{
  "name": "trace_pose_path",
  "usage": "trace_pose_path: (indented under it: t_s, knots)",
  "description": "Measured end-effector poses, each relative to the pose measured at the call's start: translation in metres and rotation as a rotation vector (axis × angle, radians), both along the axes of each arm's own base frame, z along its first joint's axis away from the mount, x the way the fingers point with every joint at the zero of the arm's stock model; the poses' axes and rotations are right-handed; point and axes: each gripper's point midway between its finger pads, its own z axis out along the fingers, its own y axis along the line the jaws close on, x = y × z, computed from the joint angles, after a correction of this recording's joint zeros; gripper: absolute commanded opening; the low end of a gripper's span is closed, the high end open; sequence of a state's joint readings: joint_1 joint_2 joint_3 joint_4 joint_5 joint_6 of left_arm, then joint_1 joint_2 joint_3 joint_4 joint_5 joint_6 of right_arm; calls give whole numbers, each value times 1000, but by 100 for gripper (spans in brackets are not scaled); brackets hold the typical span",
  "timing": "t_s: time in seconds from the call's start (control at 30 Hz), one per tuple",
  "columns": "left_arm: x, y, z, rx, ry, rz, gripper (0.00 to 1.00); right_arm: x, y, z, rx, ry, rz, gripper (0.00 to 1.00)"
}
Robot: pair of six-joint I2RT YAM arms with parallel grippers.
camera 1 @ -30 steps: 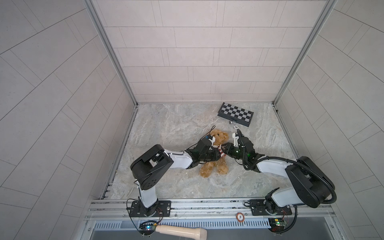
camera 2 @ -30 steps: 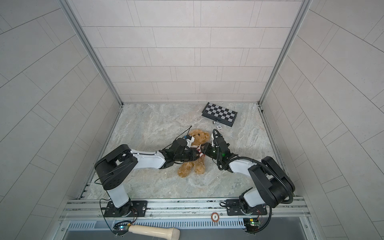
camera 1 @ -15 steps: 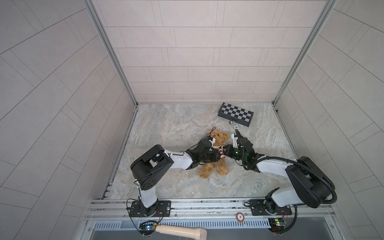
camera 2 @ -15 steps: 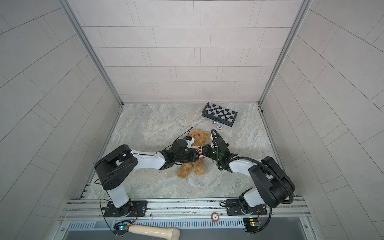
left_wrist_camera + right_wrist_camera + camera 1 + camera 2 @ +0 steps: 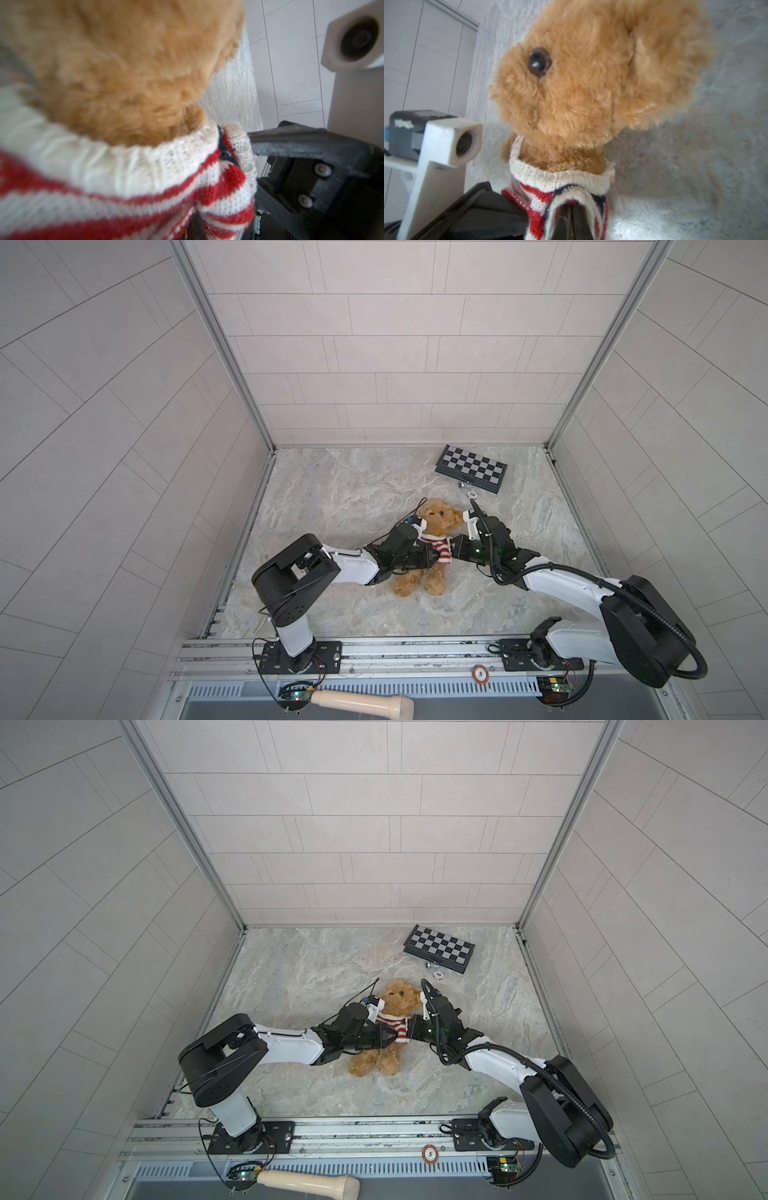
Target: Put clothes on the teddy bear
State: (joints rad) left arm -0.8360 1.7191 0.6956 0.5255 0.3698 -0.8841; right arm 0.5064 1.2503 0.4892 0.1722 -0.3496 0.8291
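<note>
The teddy bear (image 5: 440, 517) (image 5: 401, 995) lies on its back mid-floor, head toward the far wall, legs toward the rail. A red-and-white striped sweater (image 5: 441, 546) (image 5: 395, 1025) sits bunched round its chest, white collar under the chin (image 5: 560, 178). My left gripper (image 5: 433, 562) (image 5: 390, 1040) reaches in from the left and is shut on the sweater's lower edge; its fingers are buried in blurred knit (image 5: 145, 176). My right gripper (image 5: 455, 551) (image 5: 572, 209) comes from the right, fingers pressed together in the mouth of a sleeve, shut on the knit there.
A folded chessboard (image 5: 471, 468) lies at the back right, with a poker chip (image 5: 472, 494) and a small metal piece (image 5: 462, 485) beside it. Another chip (image 5: 480, 673) rests on the front rail, and a wooden handle (image 5: 361, 700) lies below it. Tiled walls enclose three sides.
My right gripper's jaws have closed at the sweater sleeve. The left gripper has stayed shut and both arms have drawn back toward the rail, the right one more; the bear has shifted a little.
</note>
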Motion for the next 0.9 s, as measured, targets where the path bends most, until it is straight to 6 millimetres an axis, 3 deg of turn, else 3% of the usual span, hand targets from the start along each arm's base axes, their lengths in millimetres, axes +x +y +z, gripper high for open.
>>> trace_pose_path:
  t_s: [0.47,0.9]
  knots:
    - [8,21,9,22,-35,19,0,-26,-10,15,-18,-68,54,0]
    - [3,25,13,97,-95,-5,0,-29,-13,11,-11,-74,38,0]
